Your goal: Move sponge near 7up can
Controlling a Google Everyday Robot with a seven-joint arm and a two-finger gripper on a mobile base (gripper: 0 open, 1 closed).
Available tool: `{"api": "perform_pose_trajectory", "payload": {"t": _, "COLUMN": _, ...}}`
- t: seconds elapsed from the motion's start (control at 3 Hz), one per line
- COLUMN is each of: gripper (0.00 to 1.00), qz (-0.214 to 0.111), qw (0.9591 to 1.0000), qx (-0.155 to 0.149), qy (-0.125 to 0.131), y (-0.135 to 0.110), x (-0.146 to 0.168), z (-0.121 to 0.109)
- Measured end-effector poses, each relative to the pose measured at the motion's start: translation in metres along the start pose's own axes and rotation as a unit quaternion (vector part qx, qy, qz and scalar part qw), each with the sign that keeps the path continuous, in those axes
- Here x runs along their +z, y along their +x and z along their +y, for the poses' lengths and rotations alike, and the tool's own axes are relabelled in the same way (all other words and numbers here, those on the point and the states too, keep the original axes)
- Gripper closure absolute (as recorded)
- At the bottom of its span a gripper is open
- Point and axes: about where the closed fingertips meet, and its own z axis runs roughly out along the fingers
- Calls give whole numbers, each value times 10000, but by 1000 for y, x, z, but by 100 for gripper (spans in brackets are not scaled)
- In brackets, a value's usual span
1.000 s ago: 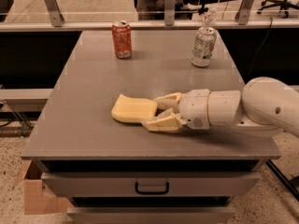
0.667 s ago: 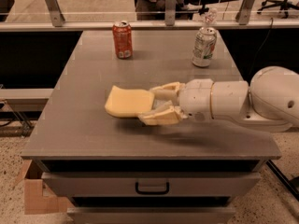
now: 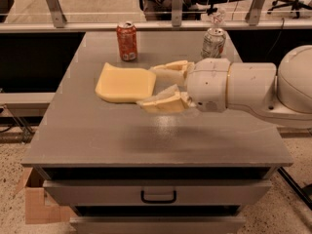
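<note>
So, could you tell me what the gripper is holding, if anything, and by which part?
The gripper holds the sponge by its edge nearest the arm.

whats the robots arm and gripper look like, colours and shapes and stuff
The arm is glossy white: fat cylindrical segments with thin seams, ending in a rounded joint at the right edge. The gripper, over the middle of the table at the right edge of the sponge, has two thick, cream-yellow fingers tapering to blunt tips. No cables or markings show.
</note>
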Motion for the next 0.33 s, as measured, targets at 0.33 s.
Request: {"api": "perform_pose_trajectory", "payload": {"t": 0.33, "gripper": 85, "qz": 329, "qw": 9986, "qx": 229, "qy": 352, "y": 10, "x": -7, "z": -11}}
